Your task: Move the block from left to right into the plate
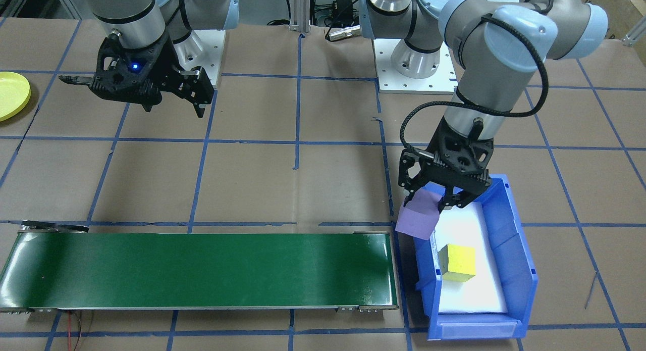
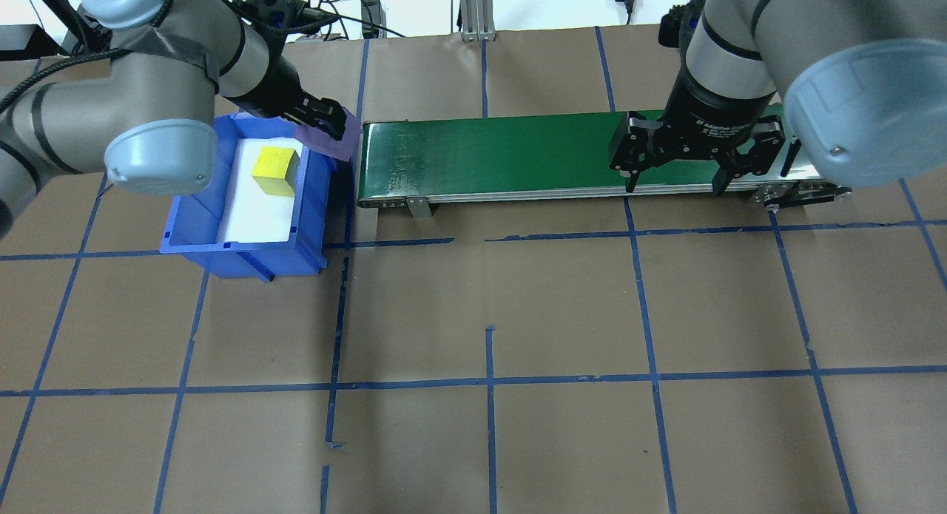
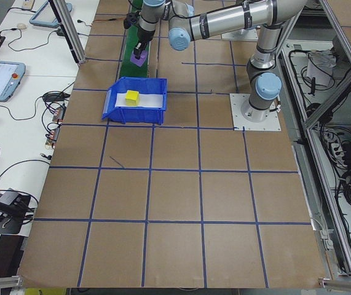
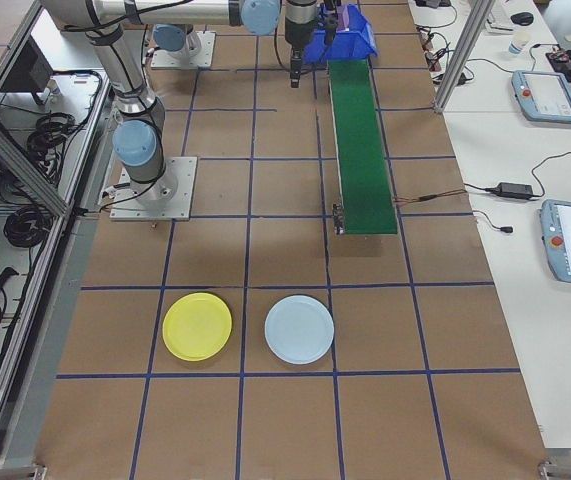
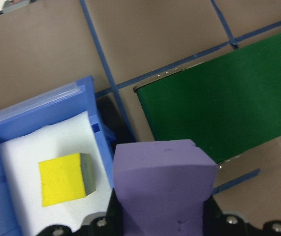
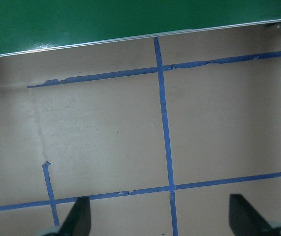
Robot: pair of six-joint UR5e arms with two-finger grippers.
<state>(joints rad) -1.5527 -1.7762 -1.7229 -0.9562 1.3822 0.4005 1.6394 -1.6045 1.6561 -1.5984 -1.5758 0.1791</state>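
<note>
My left gripper (image 1: 435,201) is shut on a purple foam block (image 1: 418,217) and holds it above the bin wall nearest the belt. In the left wrist view the purple block (image 5: 165,182) fills the lower middle, between the bin and the belt end. A yellow block (image 1: 458,262) lies on white padding inside the blue bin (image 1: 509,250). My right gripper (image 1: 133,96) hangs open and empty over the table beside the belt's other end. The yellow plate (image 4: 197,327) lies on the table at the robot's right end, well beyond the belt.
A green conveyor belt (image 1: 202,270) runs from beside the bin toward the right arm's side. A light-blue plate (image 4: 299,329) lies next to the yellow one. Blue tape lines grid the brown table. Both arm bases stand at the table's robot side.
</note>
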